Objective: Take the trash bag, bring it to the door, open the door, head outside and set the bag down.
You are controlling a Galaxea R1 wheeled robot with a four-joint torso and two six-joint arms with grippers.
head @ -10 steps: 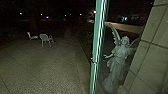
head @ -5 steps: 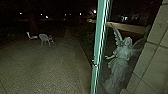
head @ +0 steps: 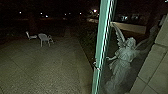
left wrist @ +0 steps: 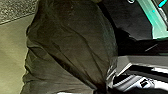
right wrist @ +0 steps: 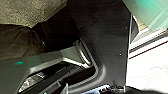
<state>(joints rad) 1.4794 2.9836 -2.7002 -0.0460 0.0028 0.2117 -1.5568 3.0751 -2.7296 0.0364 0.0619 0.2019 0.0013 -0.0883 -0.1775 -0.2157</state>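
One end effector (left wrist: 100, 89) on gathered bag (left wrist: 72, 45)

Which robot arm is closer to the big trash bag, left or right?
Left. The left wrist is close to the trash bag and its gathered neck; the right wrist is farther off, seeing part of the bag past the dark plate.
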